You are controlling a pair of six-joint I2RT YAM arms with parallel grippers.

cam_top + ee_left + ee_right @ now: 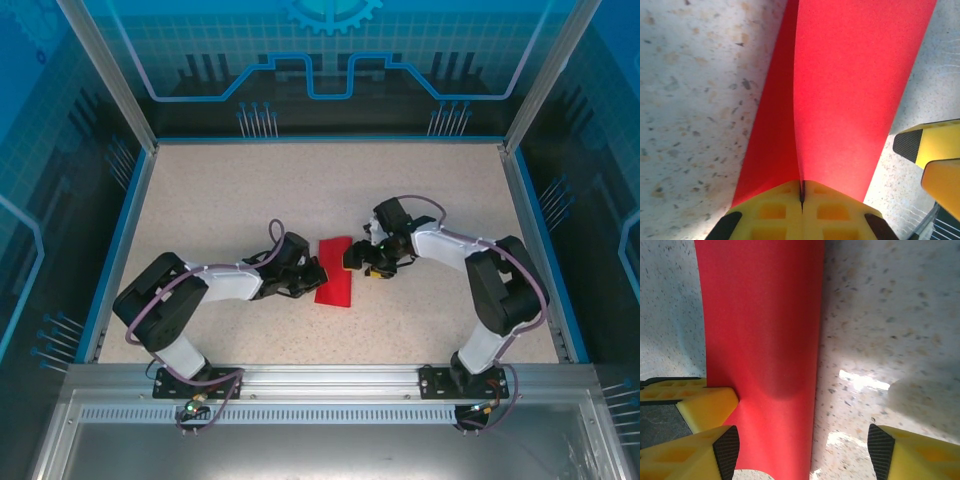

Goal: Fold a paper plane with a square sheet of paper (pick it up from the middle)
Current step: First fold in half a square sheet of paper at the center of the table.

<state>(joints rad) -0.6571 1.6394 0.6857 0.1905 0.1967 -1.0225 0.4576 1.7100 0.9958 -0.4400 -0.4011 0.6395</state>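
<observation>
The square sheet of paper (pixel 335 275) is bright red and lies doubled over as a narrow strip on the table between the two arms. My left gripper (pixel 313 277) is shut on its near edge. In the left wrist view the upper red layer's loose edge runs over the lower layer into the closed yellow jaws (pixel 802 192). My right gripper (pixel 358 258) is open at the strip's other side. In the right wrist view it straddles the paper's (pixel 765 330) long right edge (pixel 804 452), with one pad (pixel 727 450) over the red and the other over bare table.
The speckled beige table (pixel 430 190) has a blue rim and glass walls around it. The right gripper's yellow fingers (pixel 935 150) come close at the paper's right side. The left gripper's fingers (pixel 700 402) press into the red strip.
</observation>
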